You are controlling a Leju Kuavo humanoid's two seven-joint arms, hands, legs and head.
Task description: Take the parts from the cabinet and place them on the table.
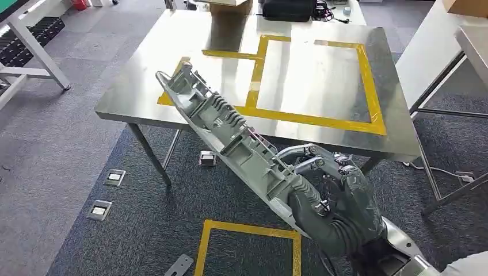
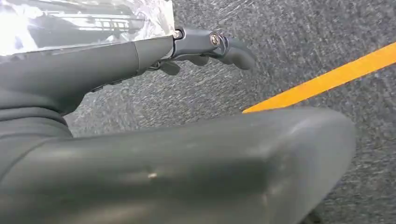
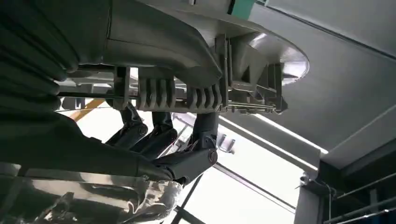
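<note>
— What's the right hand (image 1: 331, 198) doing?
— It grips a long grey ribbed plastic part (image 1: 230, 131), tilted over the steel bench's (image 1: 144, 86) near edge.
— And the left hand (image 2: 201, 46)?
— Empty above speckled carpet, fingers apart.

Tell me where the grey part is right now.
In the head view, the long grey ribbed part is gripped by the right robot hand, slanting up over the near edge of the steel table, above its yellow tape outline.
</note>
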